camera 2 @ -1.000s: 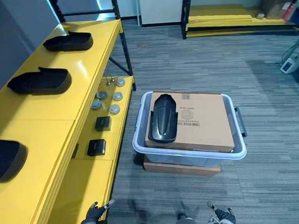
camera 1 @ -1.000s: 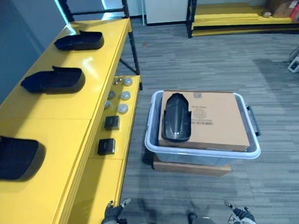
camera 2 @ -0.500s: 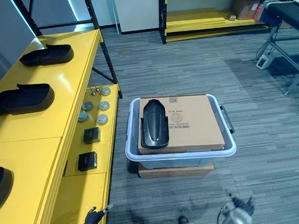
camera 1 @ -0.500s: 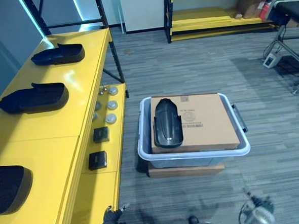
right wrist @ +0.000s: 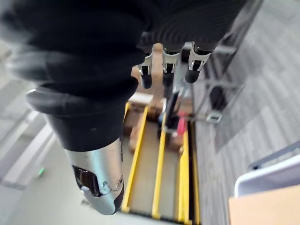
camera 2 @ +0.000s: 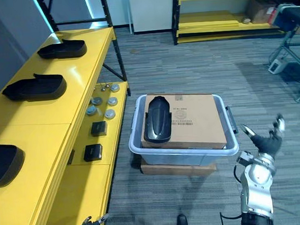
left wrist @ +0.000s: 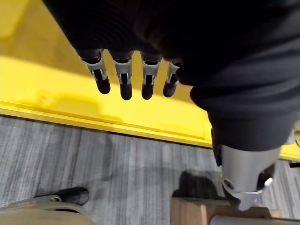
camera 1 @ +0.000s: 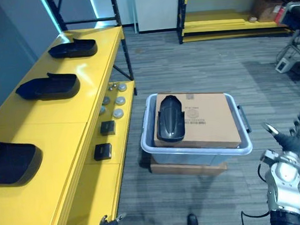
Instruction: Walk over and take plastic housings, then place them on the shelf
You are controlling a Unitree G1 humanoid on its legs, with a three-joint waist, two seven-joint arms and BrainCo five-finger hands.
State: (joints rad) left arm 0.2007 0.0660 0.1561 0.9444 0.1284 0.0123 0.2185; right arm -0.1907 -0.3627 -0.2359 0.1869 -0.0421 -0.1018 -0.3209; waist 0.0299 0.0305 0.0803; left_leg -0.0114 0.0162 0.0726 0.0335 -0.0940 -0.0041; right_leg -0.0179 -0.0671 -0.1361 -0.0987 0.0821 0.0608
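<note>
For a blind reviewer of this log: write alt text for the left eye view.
A black plastic housing lies on a cardboard box inside a grey bin, beside a long yellow shelf carrying three more housings. The right robot hand is raised open to the bin's right, holding nothing.

Bright, probably overhead light; glare on yellow shelf

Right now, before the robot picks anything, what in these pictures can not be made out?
- Inside of the grey bin: hidden under the cardboard box, both eye views.
- Nearest housing on the yellow shelf: cut off by the left edge, both eye views.
- Small round parts on the lower shelf: too small to identify, eye views.
- Brown slab under the bin: mostly covered by it.
</note>
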